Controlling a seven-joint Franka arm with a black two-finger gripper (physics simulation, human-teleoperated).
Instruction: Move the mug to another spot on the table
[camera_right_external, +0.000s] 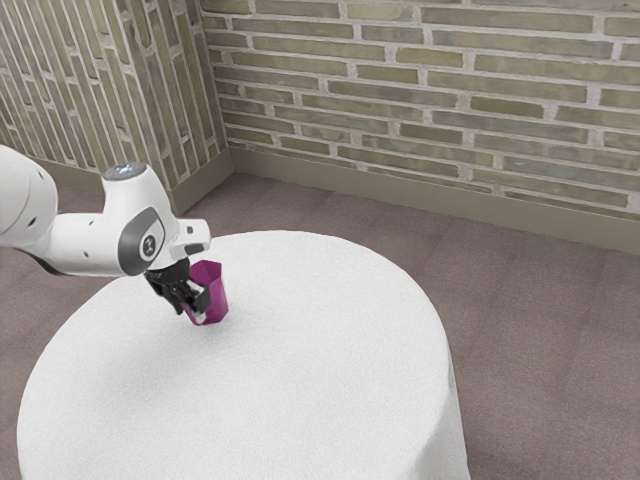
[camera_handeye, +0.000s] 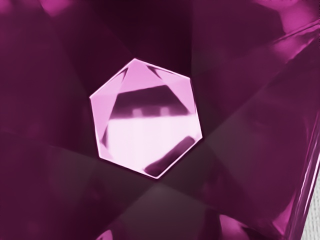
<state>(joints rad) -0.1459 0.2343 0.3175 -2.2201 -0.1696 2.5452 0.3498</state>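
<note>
Mug (camera_right_external: 210, 288): magenta, six-sided, glossy, standing on the round white table (camera_right_external: 330, 390), toward 11 o'clock from the tabletop's middle in the exterior view and well inside the edge. It leans slightly, rim tipped toward 11 o'clock, and whether its base is quite on the cloth I cannot tell. Handling, as a judgement: rigid and thin-walled, probably light, with a slick finish, so a pinch across one flat wall should hold better than a span across the whole body. No handle is visible from either camera. Gripper (camera_right_external: 190, 297): black fingers come down at the mug's 9 o'clock side and appear pressed together on that wall, one inside and one outside; read as pinching the mug, not spread. Wrist view looks straight down the mug's interior to its pale hexagonal floor (camera_handeye: 145, 125), so the hand sits directly over the opening. Arm (camera_right_external: 90, 240): enters from 9 o'clock, last link roughly level, wrist bent so the hand points downward. Risk: with a one-wall pinch the mug may swing or slip if carried fast, so keep it low.
</note>
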